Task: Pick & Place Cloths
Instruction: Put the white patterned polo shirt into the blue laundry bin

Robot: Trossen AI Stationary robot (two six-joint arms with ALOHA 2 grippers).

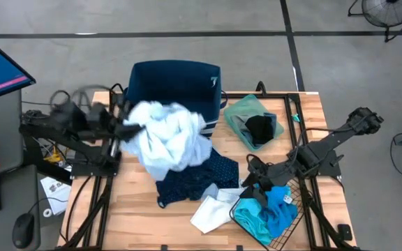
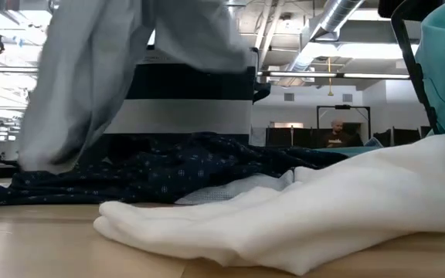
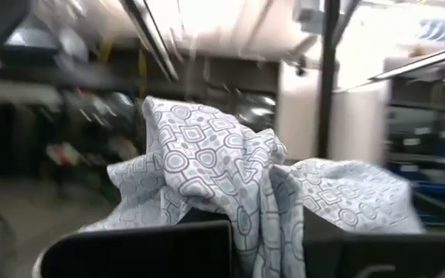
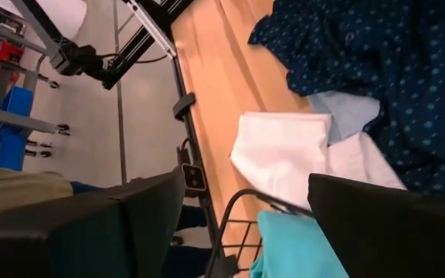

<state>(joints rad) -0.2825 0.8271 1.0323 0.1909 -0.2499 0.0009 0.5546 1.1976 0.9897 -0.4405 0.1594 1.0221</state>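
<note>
**Pale blue-white cloth held up by left arm over bin edge**

Wooden counter (image 1: 138, 209) carries everything. Boxy navy bin (image 1: 173, 80) w/ white stripes sits at far middle. Biggest cloth is the pale blue-white cloth (image 1: 166, 136), bunched and lifted: left gripper (image 1: 128, 129) has its jaws closed on it at the cloth's left edge, fabric hanging down toward the counter just in front of the bin. Long axis approx vertical in low view, where it drapes as a grey-white curtain (image 2: 91, 85). Left wrist view shows its geometric print (image 3: 230, 185).

Navy dotted cloth (image 1: 197, 178) lies flat under/in front of it, long axis running diagonally from near-left to far-right. White cloth (image 1: 211, 209) lies crumpled beside its near edge, touching the wire basket (image 1: 285, 233) at the near right. Turquoise cloth (image 1: 267, 209) heaped in that basket.

Right gripper (image 1: 257, 183) hovers just above the basket's far-left corner, jaws open, gripping nothing. Green bin (image 1: 246, 115) sits far right w/ small black cloth (image 1: 260, 129) inside.
</note>
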